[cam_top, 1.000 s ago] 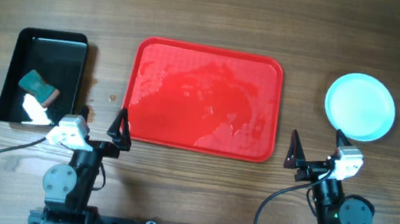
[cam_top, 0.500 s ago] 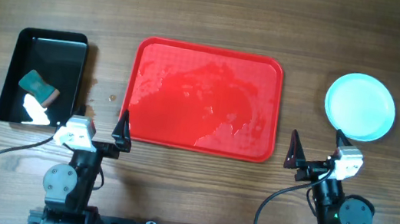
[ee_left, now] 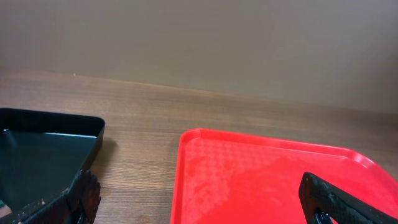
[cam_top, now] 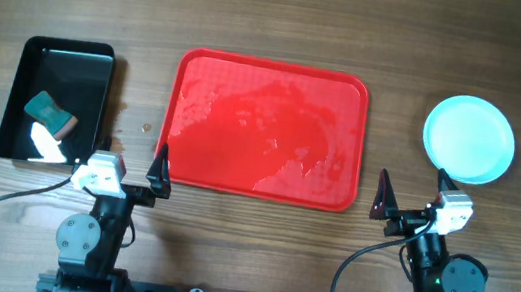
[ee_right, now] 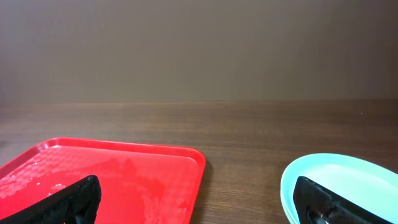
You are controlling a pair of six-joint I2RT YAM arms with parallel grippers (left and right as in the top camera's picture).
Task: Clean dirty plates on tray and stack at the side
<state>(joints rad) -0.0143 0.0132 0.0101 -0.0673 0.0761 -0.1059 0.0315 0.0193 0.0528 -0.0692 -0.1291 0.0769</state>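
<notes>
Red plastic fills the middle of the overhead view: the red tray (cam_top: pixel 270 77) lies flat on a brown wood-grain surface (cam_top: pixel 279 7), long side running left to right, its floor glistening with wet streaks. Well apart from it to the right, a pale mint-blue plate (cam_top: pixel 469 139) sits on the surface. From above only one round disc shows, and I cannot tell whether others lie beneath it. To the left of the red tray, with a strip of wood between them, is a glossy black tray (cam_top: pixel 84 67). It holds a teal sponge (cam_top: pixel 50 111) and a white item (cam_top: pixel 44 143) too unclear to name.

Both arms sit at the near edge. The left tool (cam_top: pixel 131 157) is released, its fingers spread wide with nothing between them. One finger is near the black tray's near right corner, the other near the red tray's near left corner. The right tool (cam_top: pixel 413 181) is likewise spread wide and empty, between the red tray's near right corner and the plate. Its wrist camera shows the red tray's corner at left and the plate's rim at right, with a plain brownish wall (ee_right: pixel 199 50) behind.
</notes>
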